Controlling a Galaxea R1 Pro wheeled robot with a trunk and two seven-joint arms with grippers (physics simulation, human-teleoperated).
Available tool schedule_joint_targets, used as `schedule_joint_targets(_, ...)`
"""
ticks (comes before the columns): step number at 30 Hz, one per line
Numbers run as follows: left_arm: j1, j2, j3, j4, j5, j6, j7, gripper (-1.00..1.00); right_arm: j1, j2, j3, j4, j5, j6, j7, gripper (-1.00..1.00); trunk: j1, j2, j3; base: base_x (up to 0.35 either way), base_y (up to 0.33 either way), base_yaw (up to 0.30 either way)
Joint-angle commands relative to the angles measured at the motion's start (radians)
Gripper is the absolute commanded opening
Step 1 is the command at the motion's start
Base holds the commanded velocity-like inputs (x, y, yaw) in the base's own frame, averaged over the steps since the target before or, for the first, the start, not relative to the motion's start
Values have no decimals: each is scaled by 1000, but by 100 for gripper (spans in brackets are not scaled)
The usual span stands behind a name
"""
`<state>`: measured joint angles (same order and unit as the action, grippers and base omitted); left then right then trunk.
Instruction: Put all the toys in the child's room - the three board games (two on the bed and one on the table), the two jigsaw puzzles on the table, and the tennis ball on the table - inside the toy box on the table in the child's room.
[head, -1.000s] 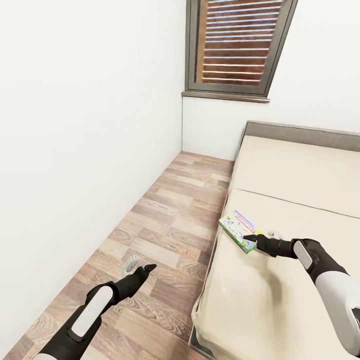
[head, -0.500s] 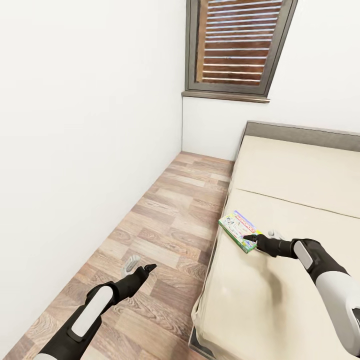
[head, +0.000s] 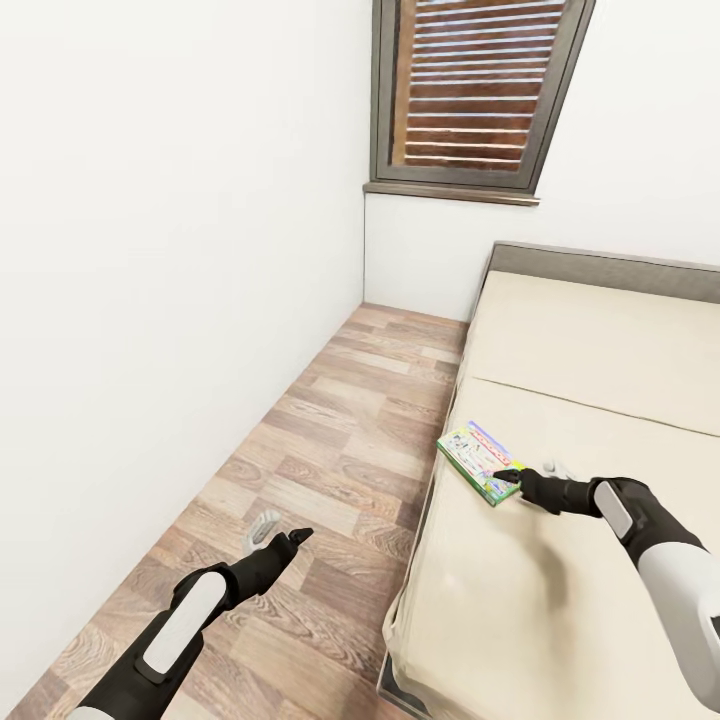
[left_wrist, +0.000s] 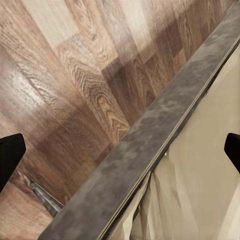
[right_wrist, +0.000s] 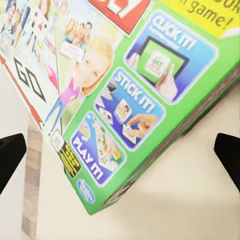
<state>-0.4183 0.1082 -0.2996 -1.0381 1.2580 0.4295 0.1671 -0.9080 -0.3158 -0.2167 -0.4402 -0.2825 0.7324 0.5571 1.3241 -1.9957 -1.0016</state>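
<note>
Closest to the camera, the left arm reaches out low over the wood floor (head: 330, 440), and its gripper (head: 277, 536) hangs in the air with nothing in it. In the left wrist view the two fingertips (left_wrist: 10, 152) sit at opposite edges of the frame, so the fingers are spread wide. Between them that view looks down on floor planks, the bed's dark grey side rail (left_wrist: 150, 135) and a fold of beige cover.

On the other side, the right arm stretches across the bed (head: 560, 560), with the right gripper (head: 522, 475) right at the near corner of the board game (head: 478, 460). In the right wrist view its fingertips (right_wrist: 11, 155) are also far apart at the frame edges, so it's spread and not pinching anything. From these views I can't tell if a finger is actually touching the box. The game itself lies flat on the mattress close to the bed's left edge, green-edged, with a bright printed cover showing "CLICK IT!", "STICK IT!" and "PLAY IT!" panels.

Farther back there's the low grey headboard (head: 600, 265), then the white wall (head: 150, 250) and a window with slatted shutters (head: 475, 85) up in the corner.
</note>
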Motion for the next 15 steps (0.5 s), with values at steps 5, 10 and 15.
schedule_joint_targets(5, -1, 1, -3, -2, 11, 0, 9, 100, -3, -10, -54, 0, 10, -2, -47, 100, 0, 0, -1, 0, 0, 0)
schedule_joint_targets(10, -1, 1, -3, -2, 11, 0, 9, 100, -4, -14, -103, 0, 10, -22, -74, 100, 0, 0, -1, 0, 0, 0)
schedule_joint_targets(15, -1, 1, -3, -2, 11, 0, 9, 100, -4, -17, -137, -1, 11, -67, -92, 100, 0, 0, -1, 0, 0, 0)
